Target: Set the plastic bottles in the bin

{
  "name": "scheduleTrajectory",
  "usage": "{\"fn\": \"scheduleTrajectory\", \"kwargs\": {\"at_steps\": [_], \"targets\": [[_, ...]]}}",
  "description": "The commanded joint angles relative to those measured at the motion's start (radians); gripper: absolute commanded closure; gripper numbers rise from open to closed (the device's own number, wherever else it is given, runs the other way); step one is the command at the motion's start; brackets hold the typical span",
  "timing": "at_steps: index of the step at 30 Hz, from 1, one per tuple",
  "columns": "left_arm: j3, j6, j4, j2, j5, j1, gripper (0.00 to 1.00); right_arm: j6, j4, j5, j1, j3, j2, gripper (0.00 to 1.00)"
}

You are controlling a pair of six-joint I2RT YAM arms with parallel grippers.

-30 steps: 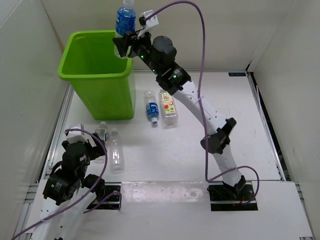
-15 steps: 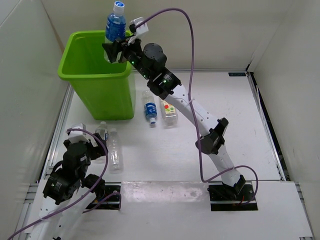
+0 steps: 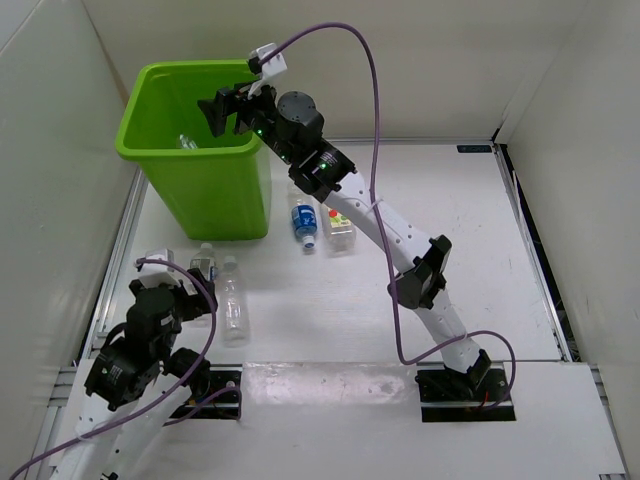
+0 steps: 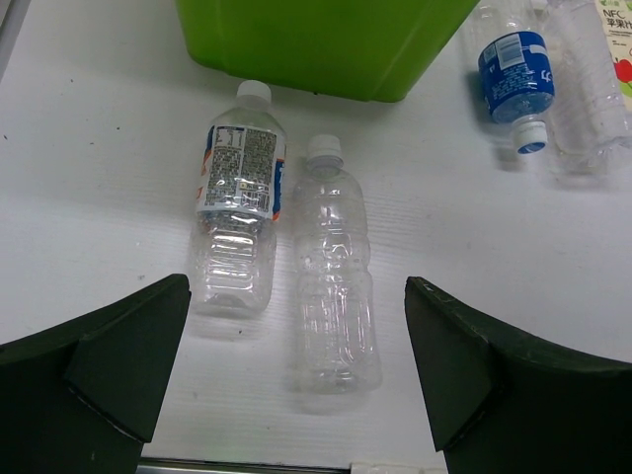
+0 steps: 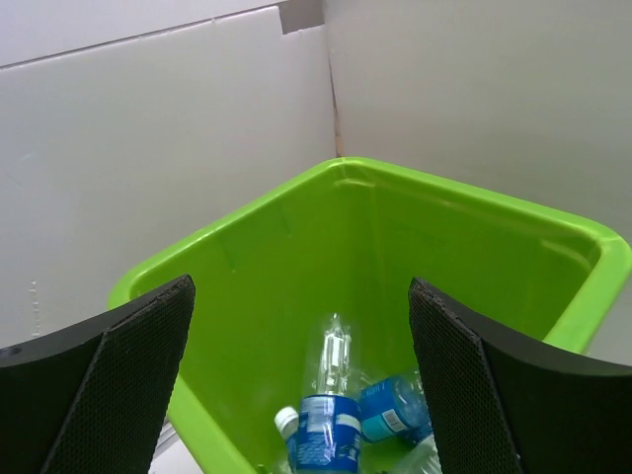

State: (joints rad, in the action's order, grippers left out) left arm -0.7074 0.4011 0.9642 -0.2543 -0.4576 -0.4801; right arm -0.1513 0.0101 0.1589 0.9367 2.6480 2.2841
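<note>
The lime-green bin stands at the far left. My right gripper hangs open and empty over its mouth. In the right wrist view my right gripper looks down into the bin, where blue-labelled bottles lie at the bottom. On the table a blue-labelled bottle and the fruit-label bottle lie right of the bin. A labelled bottle and a clear unlabelled bottle lie side by side before my open left gripper, which is low at the near left.
White walls close in the table on the left, back and right. The right arm's purple cable loops above the table. The bin's front wall stands just beyond the two near bottles.
My right gripper moved left over the bin and opened. The blue-labelled bottle it held upright has dropped into the bin. The left arm has barely moved.
</note>
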Motion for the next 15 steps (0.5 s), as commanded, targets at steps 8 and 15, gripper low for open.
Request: {"fn": "scheduleTrajectory", "kwargs": {"at_steps": [8, 15], "targets": [[0.013, -0.001, -0.013, 0.013, -0.023, -0.014, 0.00, 0.070, 0.021, 0.220, -0.042, -0.098, -0.195, 0.10], [0.013, 0.004, -0.010, 0.026, -0.035, -0.012, 0.00, 0.029, -0.100, 0.447, -0.102, -0.500, -0.432, 0.10]]}}
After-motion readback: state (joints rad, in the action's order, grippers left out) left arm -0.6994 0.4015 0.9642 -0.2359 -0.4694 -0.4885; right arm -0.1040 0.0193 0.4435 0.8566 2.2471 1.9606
